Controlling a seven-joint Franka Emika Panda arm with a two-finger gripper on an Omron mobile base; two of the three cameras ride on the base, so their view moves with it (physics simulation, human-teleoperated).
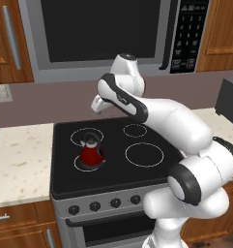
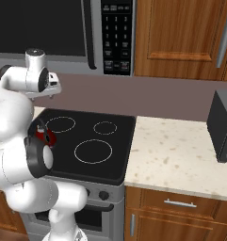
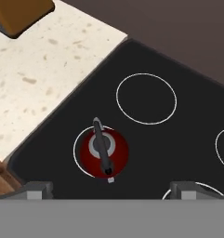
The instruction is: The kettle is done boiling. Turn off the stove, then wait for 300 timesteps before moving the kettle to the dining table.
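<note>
1. Wooden cabinets (image 2: 181, 37) and a steel microwave (image 1: 103, 34) fill the top of both base views, with a brown back wall below them.
2. Speckled beige counter (image 2: 176, 155) runs on both sides of the stove (image 1: 113, 164), which sits at centre of the left base view.
3. Four white burner rings mark the black cooktop; dark knobs (image 1: 94, 206) line its steel front at lower centre.
4. On the front-left ring stands the red kettle (image 1: 91, 154), upright, left of centre in the left base view.
5. From the right base view the kettle (image 2: 44, 135) peeks out at the left edge, partly hidden behind the arm.
6. Looking down, the hand view puts the kettle (image 3: 104, 153) at lower centre, its dark handle running across the grey lid.
7. Above the cooktop hangs the gripper (image 3: 108, 190), fingers spread wide at the bottom of the hand view, holding nothing.
8. It looks to be well clear of the kettle, though height is hard to judge.
9. A dark boxy appliance (image 2: 223, 127) sits on the counter at the right edge.
</note>
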